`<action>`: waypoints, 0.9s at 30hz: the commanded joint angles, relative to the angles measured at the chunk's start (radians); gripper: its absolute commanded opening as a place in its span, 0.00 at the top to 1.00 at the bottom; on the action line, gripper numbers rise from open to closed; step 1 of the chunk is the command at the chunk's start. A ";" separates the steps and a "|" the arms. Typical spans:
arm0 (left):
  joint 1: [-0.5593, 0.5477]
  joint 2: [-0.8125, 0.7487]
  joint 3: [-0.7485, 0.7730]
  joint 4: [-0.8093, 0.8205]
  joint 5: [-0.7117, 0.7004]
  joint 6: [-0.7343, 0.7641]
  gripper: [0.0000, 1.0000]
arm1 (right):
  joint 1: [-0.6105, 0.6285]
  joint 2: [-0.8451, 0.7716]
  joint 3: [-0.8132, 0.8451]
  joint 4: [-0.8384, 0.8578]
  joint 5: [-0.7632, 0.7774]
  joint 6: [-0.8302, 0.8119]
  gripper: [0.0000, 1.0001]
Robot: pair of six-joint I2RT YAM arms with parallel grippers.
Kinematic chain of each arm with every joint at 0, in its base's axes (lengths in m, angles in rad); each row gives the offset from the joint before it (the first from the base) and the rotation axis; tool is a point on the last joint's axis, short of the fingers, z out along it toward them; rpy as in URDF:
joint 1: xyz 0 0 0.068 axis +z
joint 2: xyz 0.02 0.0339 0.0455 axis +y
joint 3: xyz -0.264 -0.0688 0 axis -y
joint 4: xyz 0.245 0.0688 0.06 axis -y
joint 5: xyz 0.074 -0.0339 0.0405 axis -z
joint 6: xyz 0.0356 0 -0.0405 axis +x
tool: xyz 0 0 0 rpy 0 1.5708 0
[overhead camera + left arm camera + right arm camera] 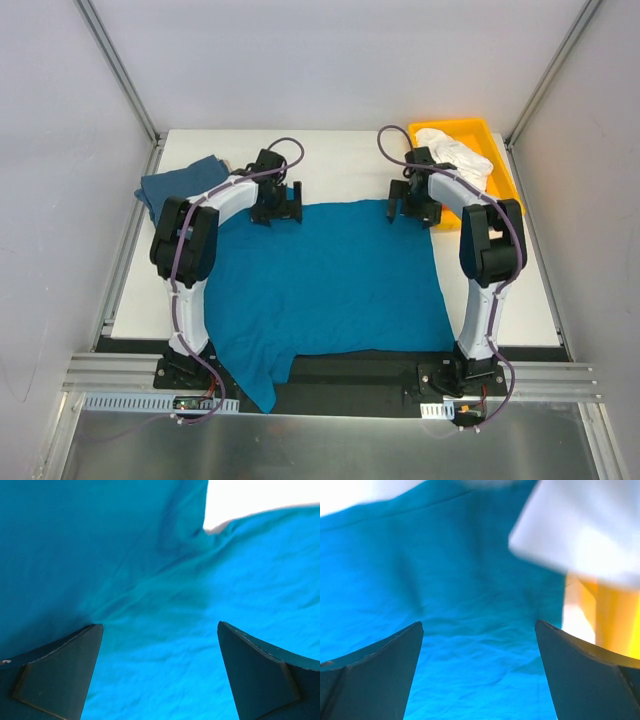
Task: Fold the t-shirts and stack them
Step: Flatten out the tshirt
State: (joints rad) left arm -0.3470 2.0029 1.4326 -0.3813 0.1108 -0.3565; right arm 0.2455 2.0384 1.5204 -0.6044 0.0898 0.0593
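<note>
A bright teal-blue t-shirt (330, 285) lies spread over the middle of the table, and one corner hangs over the near edge. My left gripper (278, 212) is over its far left edge. My right gripper (412, 212) is over its far right corner. Both wrist views show the teal cloth (150, 555) (445, 565) beneath wide-apart fingers, with nothing between them. The left gripper (159, 625) and right gripper (479, 623) are open. A darker slate-blue t-shirt (180, 182) lies folded at the back left. A pale beige t-shirt (455, 152) sits in the yellow tray (503, 170).
The yellow tray stands at the back right corner, close beside my right gripper, and its wall (615, 610) shows in the right wrist view under a pale blurred shape (580, 525). Bare white table (340, 165) runs along the back. Grey walls enclose the table on three sides.
</note>
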 commanded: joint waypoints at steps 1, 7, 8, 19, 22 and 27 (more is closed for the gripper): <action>-0.003 0.091 0.120 -0.073 0.069 0.045 0.01 | -0.043 0.054 0.078 -0.075 -0.012 -0.003 0.01; -0.004 0.190 0.245 -0.110 0.130 0.051 0.01 | -0.112 0.126 0.167 -0.120 -0.065 0.000 0.04; -0.004 0.201 0.270 -0.117 0.136 0.053 0.01 | -0.121 0.134 0.175 -0.118 -0.080 0.002 0.05; -0.009 0.348 0.471 -0.143 0.245 0.030 0.01 | -0.205 0.298 0.458 -0.227 -0.139 -0.052 0.11; -0.009 0.404 0.552 -0.145 0.276 0.028 0.00 | -0.225 0.321 0.497 -0.227 -0.108 -0.052 0.08; -0.009 0.479 0.706 -0.146 0.291 0.030 0.01 | -0.241 0.376 0.621 -0.242 -0.147 -0.113 0.07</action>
State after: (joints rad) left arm -0.3473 2.3993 2.0472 -0.5114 0.3637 -0.3290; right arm 0.0513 2.3558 2.0377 -0.8516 -0.0528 0.0154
